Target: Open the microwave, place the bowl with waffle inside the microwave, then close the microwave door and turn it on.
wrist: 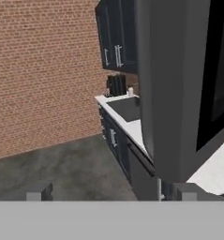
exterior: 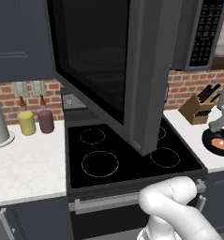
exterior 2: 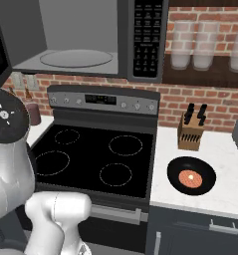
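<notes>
OK, dark grey microwave door [exterior: 108,70] with black glass window swung open over the stove, pale cavity [exterior 2: 75,37] exposed. Black bowl with orange-brown waffle [exterior 2: 191,176] on the white counter beside the wooden knife block [exterior 2: 191,130], cut off at the left base view's edge. Two-finger gripper [wrist: 111,192] spread wide, empty, tips barely visible.

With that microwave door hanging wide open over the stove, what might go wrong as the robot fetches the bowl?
The microwave door swings far out over the stove, so the arm may knock it while moving across. The bowl with waffle sits on the counter close to the knife block, which the open claw might bump. Lifted crooked, the shallow bowl may drop the waffle.
</notes>
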